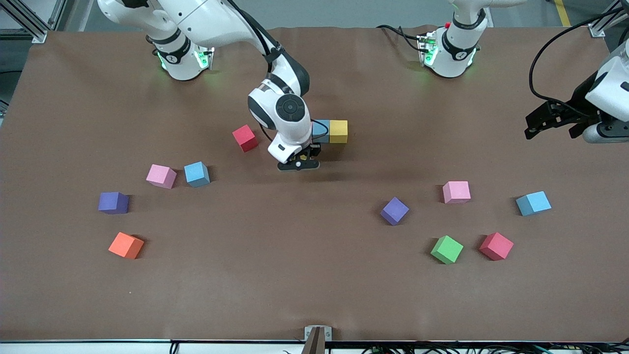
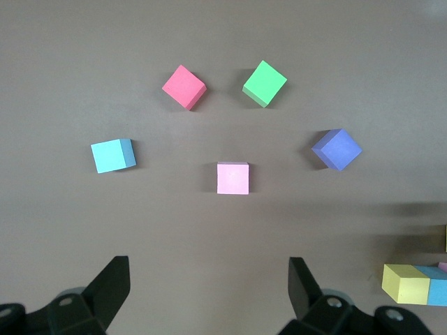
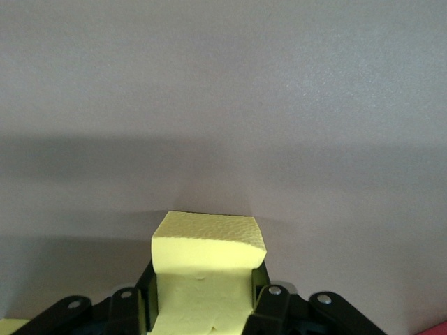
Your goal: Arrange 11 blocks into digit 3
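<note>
Nearest to the front camera, toward my right arm's end of the table, lies a small matte orange cube [image 1: 126, 245], and toward my left arm's end lie a small matte green cube [image 1: 447, 249] [image 2: 265, 84] and, beside it, a small matte red cube [image 1: 496, 246] [image 2: 184, 87]. A little farther from the camera I see a small matte purple cube [image 1: 113, 202] above the orange one, and on the side of my left arm a second purple cube [image 1: 394, 211] [image 2: 336, 149], a small matte light blue cube [image 1: 533, 203] [image 2: 113, 155] and a small matte pink cube [image 1: 456, 191] [image 2: 232, 178]. Farther still, a second pink cube [image 1: 161, 176] and a second light blue cube [image 1: 197, 174] lie just beside each other, apart. Near the middle of the table a second red cube [image 1: 244, 137] lies tilted, and a third blue cube [image 1: 322, 131] [image 2: 434, 285] touches a small matte yellow cube [image 1: 338, 131] [image 2: 405, 283] in one row. My right gripper [image 1: 298, 162] [image 3: 202, 296] is low over the brown table [image 1: 314, 285] just beside this row, and its jaws are closed on a pale yellow foam cube [image 3: 206, 258]. My left gripper [image 1: 553, 123] [image 2: 209, 293] waits in the air at the end of the table of my left arm, with its jaws fully apart and nothing between them.
</note>
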You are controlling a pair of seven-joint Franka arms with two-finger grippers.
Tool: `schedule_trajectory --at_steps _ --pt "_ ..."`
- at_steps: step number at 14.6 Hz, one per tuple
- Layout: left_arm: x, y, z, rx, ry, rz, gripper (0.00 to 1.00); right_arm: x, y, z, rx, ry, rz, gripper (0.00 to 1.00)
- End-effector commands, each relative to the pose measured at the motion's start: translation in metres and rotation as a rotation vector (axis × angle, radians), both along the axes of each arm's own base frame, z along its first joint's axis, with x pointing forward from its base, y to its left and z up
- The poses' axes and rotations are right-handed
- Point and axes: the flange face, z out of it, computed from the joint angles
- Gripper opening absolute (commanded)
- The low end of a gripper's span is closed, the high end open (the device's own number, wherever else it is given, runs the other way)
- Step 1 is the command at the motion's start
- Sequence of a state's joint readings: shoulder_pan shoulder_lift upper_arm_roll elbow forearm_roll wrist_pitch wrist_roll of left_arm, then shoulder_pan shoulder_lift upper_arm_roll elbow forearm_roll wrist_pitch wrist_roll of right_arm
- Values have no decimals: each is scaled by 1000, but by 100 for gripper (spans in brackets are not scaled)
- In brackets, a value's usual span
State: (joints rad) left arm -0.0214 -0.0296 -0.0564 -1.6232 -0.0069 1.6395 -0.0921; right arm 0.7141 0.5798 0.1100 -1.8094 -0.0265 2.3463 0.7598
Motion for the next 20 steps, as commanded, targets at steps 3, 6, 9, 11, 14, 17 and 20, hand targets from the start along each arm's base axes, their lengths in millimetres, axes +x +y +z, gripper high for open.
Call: schedule_trajectory --at_steps 3,6,9,11,14,17,20 --pt "1 0 5 -2 -22 -3 100 -14 -4 5 -20 -17 5 34" --pt "1 0 6 -2 -25 -5 100 -16 -2 10 -15 -25 -9 34" --pt "8 -1 -1 -5 -32 -5 100 -22 -5 9 6 -43 -6 34" --pt "12 -3 -8 -4 -23 -2 100 -25 -8 4 19 -54 -7 34" --pt "14 -4 -8 -5 -29 -2 100 -26 -7 4 19 -54 -5 34" --pt "15 -6 -12 -5 -24 -3 100 -29 -6 4 18 -53 0 34" --pt "15 -7 -10 -7 -27 -5 100 -34 -2 4 17 -52 1 34"
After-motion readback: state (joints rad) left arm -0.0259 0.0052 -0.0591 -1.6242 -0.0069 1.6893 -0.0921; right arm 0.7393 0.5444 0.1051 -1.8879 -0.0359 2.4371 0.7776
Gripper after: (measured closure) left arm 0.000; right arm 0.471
